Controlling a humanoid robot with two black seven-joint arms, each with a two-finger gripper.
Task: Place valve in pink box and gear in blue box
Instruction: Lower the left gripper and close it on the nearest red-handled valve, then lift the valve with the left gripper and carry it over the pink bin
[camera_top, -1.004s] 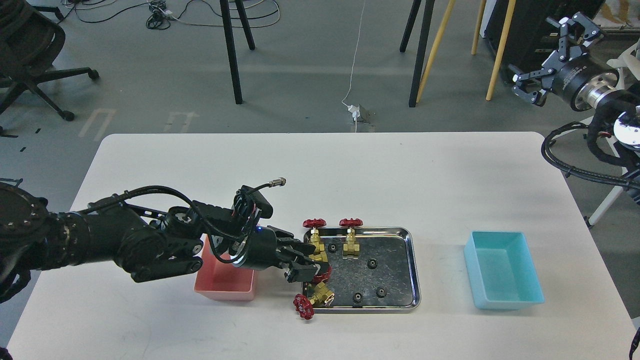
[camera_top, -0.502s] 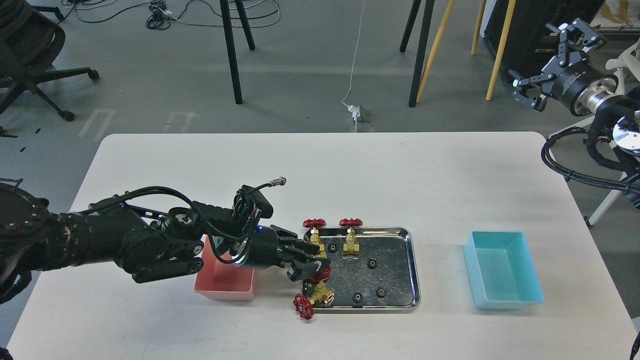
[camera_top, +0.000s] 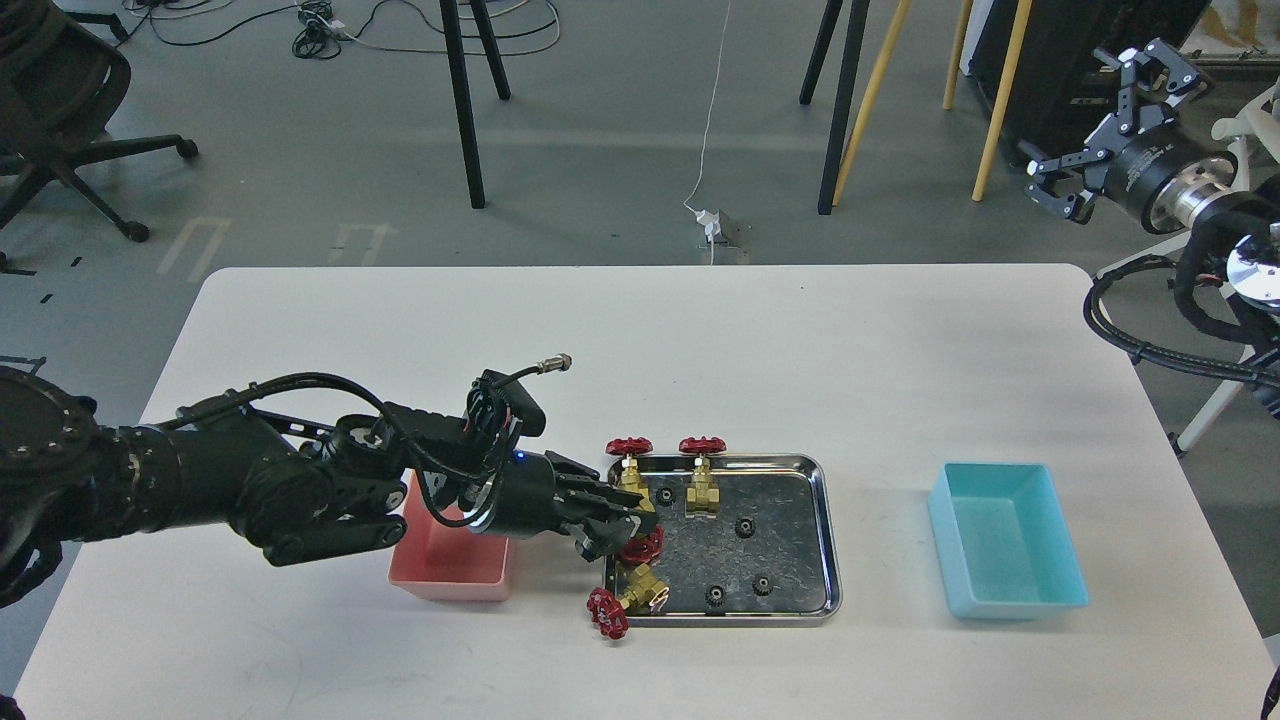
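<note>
My left gripper (camera_top: 612, 522) reaches over the left edge of the steel tray (camera_top: 829, 545), its fingers closed on a lying valve whose red handwheel (camera_top: 642, 546) shows just past the tips. Two more valves (camera_top: 627, 468) (camera_top: 702, 470) lie at the tray's back left. Another valve (camera_top: 640, 592) lies at the front left corner, its wheel hanging over the rim. Several black gears lie in the tray, for instance one gear (camera_top: 743, 526) near the middle. The pink box (camera_top: 450, 565) sits left of the tray, partly under my left wrist. The blue box (camera_top: 1005, 545) is on the right. My right gripper (camera_top: 1100, 115) hangs open, high at the upper right.
The white table (camera_top: 640, 340) has bare surface behind the tray and between the tray and the blue box. Beyond the far edge are stool and easel legs, cables and an office chair (camera_top: 60, 110) on the floor.
The left gripper's fingers have drawn together around the lying valve and shifted slightly right. The right gripper has barely moved.
</note>
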